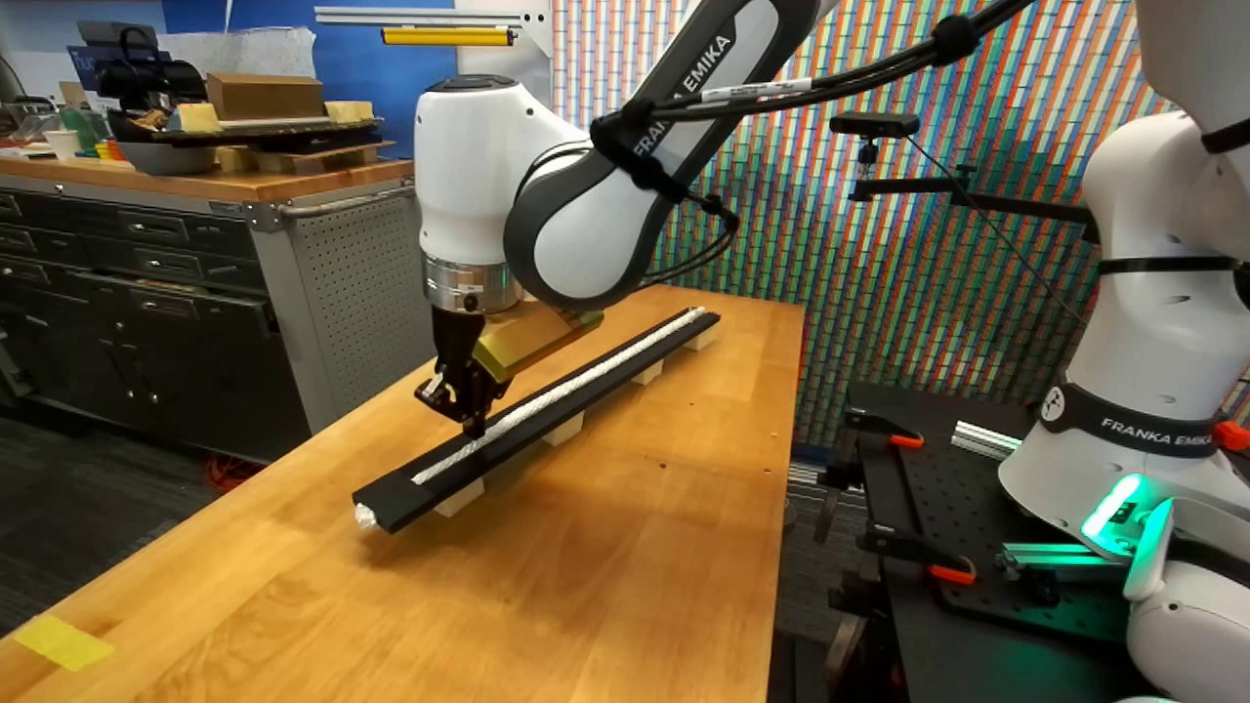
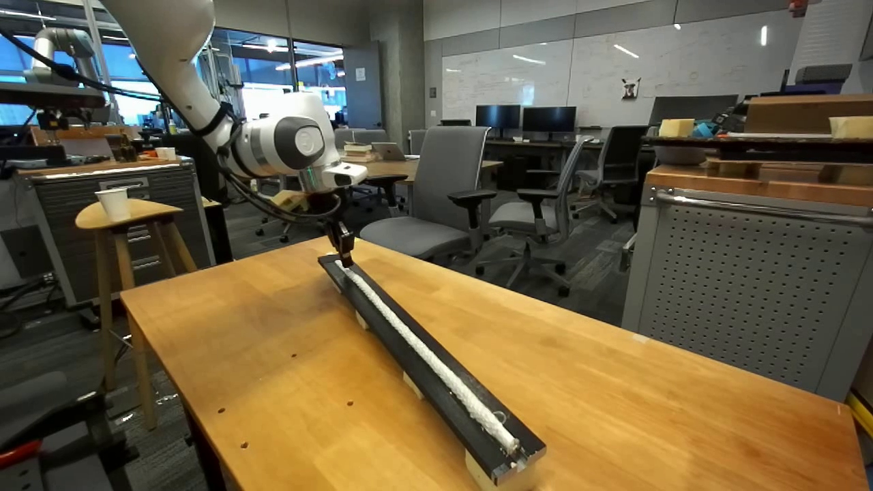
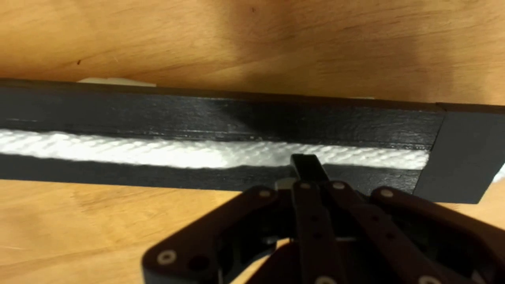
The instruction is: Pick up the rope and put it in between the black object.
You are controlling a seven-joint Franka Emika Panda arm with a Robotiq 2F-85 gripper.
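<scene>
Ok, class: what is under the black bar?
Under the black bar, spaced pale blocks hold it off the table. Their tops, and part of the table beneath it, are covered and cannot be seen.

We see black cables [image 1: 879,70] on a white arm [image 1: 464,176] lettered FRANKA EMIKA above a silver ring [image 1: 464,280]; below it, a black gripper [image 1: 475,428] with pale screws [image 3: 167,257].

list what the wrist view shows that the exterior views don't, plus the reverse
Only the wrist view: round screws on the gripper, clear enough to pick out.

Only the exterior views: the white robot arm and the black bar at full length, in both; grey chairs and a cup on a stool, in an exterior view.

Shared: the rope lying along the black bar, the shut gripper, the wooden table.
</scene>
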